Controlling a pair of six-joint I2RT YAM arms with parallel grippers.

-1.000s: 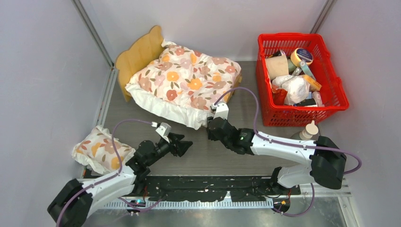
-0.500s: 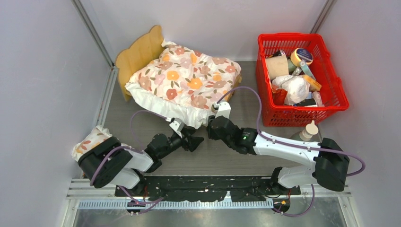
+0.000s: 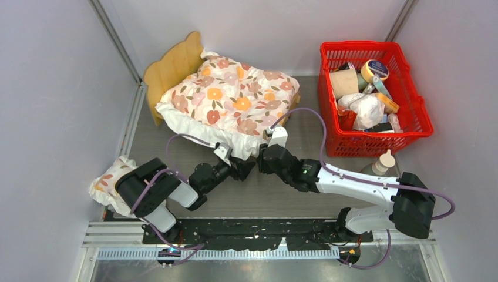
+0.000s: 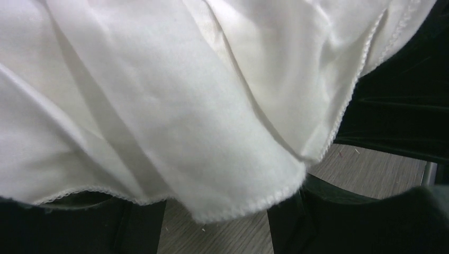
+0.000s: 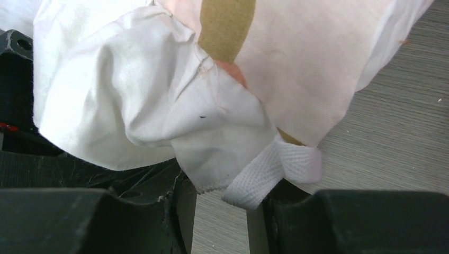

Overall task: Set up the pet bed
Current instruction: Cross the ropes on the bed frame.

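Top view: we find pet bed (image 3: 172, 69) back left on table (image 3: 258, 198), headboard toward left wall, floral duvet (image 3: 235, 97) draped over it. Left gripper (image 3: 245, 168) and right gripper (image 3: 265, 154) both at duvet's near corner.

Left wrist: jaws spread wide, with white hem hanging loose between them (nothing pinched).

Right wrist: jaws clamp duvet corner, woven tab dangling.

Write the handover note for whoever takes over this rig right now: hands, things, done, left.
Left hand: open at the white near edge of the floral cushion, with the hem hanging between its jaws.
Right hand: at the cushion's near right corner, gripping it.
Pet bed: far left of the table, cushion laid on it but overhanging the near side.
Small floral pillow: on the table's near left, not on the bed.
Done: cushion on bed.
Left: probably tuck the overhang and add the pillow.
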